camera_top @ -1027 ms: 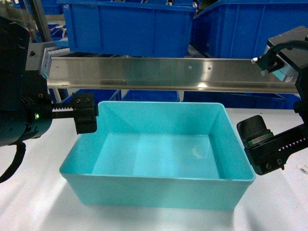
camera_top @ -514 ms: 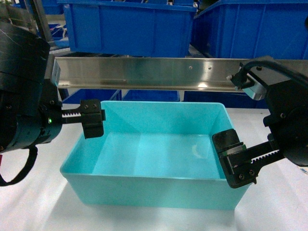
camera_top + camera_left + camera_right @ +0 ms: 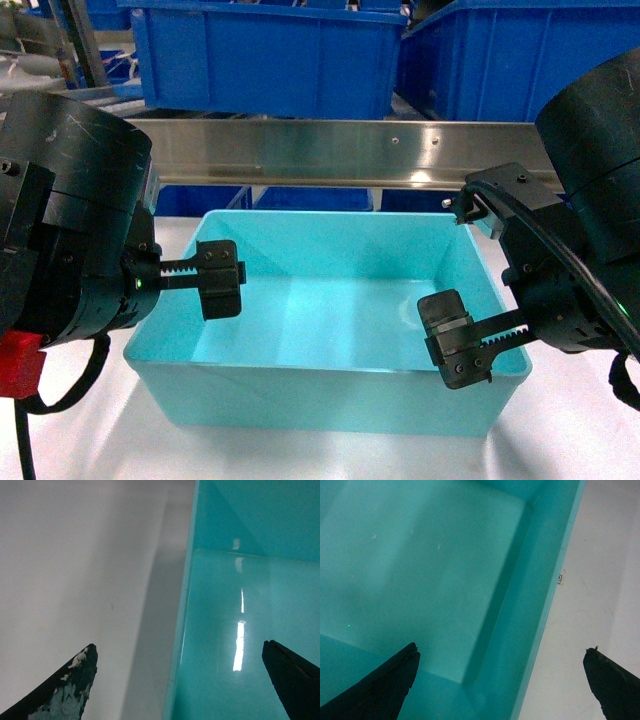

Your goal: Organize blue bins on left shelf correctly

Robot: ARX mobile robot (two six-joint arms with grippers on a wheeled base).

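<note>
Both arms dropped and swung inward compared with a second ago. Back then the left gripper (image 3: 180, 285) hung outside the turquoise bin's (image 3: 330, 400) left wall, with its visible finger at the back-left corner; now that finger (image 3: 220, 280) sits over the inside, just past the left rim. Same story on the other side: the right gripper (image 3: 500, 335) was out past the right rim earlier, and now has one finger (image 3: 455, 340) hanging inside by the front-right corner. Bin itself hasn't budged, still flat on the white tabletop (image 3: 70, 440), just in front of the steel shelf beam (image 3: 330, 152) with dark blue crates (image 3: 265, 55) up on it.

Head view only gives one finger per gripper, so can't read the spread from there. Wrist cams sort that out. Left wrist: two dark fingertips far apart at the bottom corners, one over the tabletop (image 3: 75, 555), one over the glossy bin floor (image 3: 240, 630), left wall running up between them. So spread wide, straddling the rim, gripping nothing. Right wrist: same deal mirrored, tips wide apart, one above the bin interior (image 3: 420, 570), the other above the table (image 3: 600, 580), right wall between. Also shows a tiny mark on the table beside the rim, too small to tell what.
</note>
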